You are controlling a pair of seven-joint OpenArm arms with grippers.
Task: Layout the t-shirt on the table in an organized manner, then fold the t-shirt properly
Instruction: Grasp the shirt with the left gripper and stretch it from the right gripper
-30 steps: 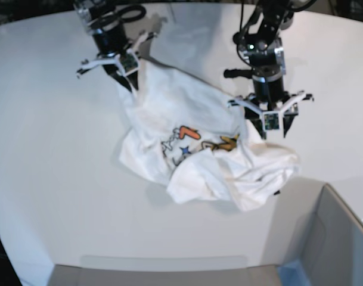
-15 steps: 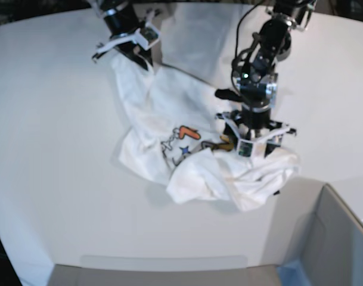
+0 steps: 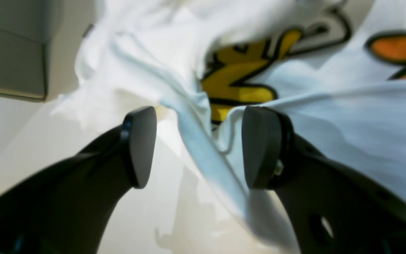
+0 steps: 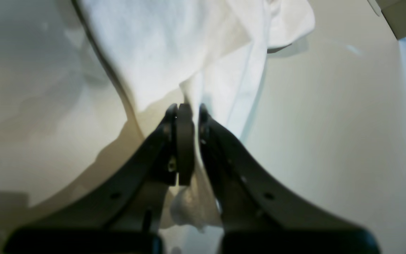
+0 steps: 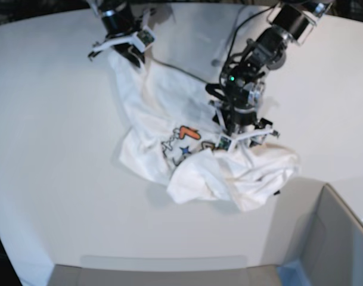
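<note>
- Clearly, the t-shirt [image 5: 187, 143] is spread in a crumpled heap near the middle of the table [image 5: 50, 119], with its orange, yellow and blue print facing up among the folds.
- One end of the cloth is drawn out toward the far side of the table, where it is pinched by the right gripper [image 5: 126, 43]; the rest is bunched toward the near right.
- In the right wrist view the right gripper [image 4: 186, 113] is seen with its fingers closed narrowly on a fold of white cloth, which hangs out below them.
- The left gripper [image 5: 244, 134] is lowered onto the bunched part just beside the print.
- In the left wrist view the left gripper [image 3: 197, 141] is seen with its fingers spread wide, and a raised ridge of cloth by the yellow lettering lies between them, ungripped.
- A grey box [image 5: 336, 238] is seen at the near right corner, beside the edge of the shirt.
</note>
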